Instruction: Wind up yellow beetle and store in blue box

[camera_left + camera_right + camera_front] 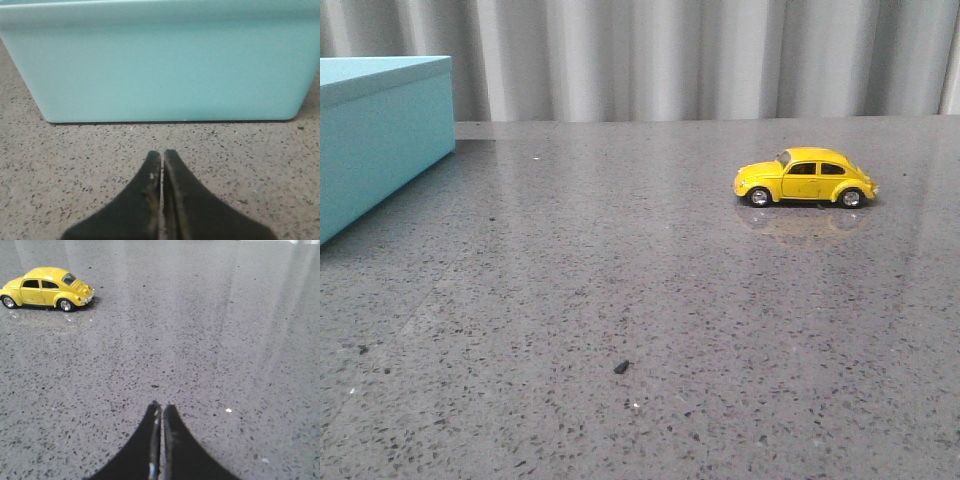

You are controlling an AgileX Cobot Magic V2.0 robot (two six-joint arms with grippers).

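The yellow beetle point(806, 178) stands on its wheels on the grey speckled table, right of centre toward the back, nose pointing left. In the right wrist view the yellow beetle point(46, 288) sits well ahead of my right gripper point(162, 406), off to one side, and that gripper is shut with nothing in it. The blue box point(375, 130) rests at the table's far left, open at the top. My left gripper point(162, 153) is shut and empty, a short way in front of the blue box point(160, 60). Neither arm shows in the front view.
A small dark crumb point(621, 367) lies on the table near the front centre. A grey pleated curtain point(700, 55) hangs behind the table's back edge.
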